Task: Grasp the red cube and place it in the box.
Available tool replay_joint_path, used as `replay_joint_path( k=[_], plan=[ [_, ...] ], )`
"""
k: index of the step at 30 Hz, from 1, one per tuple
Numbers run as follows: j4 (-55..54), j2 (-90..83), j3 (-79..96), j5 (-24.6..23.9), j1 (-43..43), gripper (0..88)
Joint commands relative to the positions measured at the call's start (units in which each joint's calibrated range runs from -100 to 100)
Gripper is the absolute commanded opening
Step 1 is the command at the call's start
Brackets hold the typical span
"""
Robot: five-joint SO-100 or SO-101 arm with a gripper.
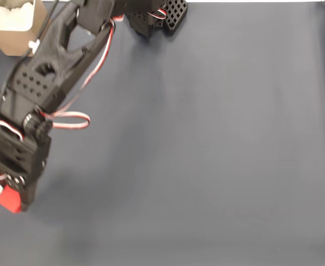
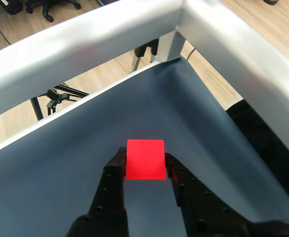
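Note:
The red cube [image 2: 145,159] sits between my two black fingers in the wrist view, with the pads pressed against its left and right sides. My gripper [image 2: 144,163] is shut on it. In the fixed view the cube [image 1: 8,199] shows as a red corner under the gripper [image 1: 13,195] at the lower left, near the mat's left edge. The box [image 1: 15,26], tan with a pale interior, stands at the top left corner, far above the gripper and partly behind the arm.
The dark blue mat [image 1: 207,144] covers the table. The arm's black base [image 1: 157,16] sits at the top middle. Red-and-white cables [image 1: 74,119] loop beside the arm. A silver frame rail [image 2: 85,44] borders the mat's corner in the wrist view.

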Motion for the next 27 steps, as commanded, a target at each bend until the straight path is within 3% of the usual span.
replay_joint_path(
  k=[1,15,27],
  plan=[
    [1.0,-11.2,3.1,-0.8,1.8,2.1],
    [2.3,-36.5,27.0,-1.9,9.3,2.1],
    [7.6,-50.1,35.8,-2.8,18.8,2.0]
  ],
)
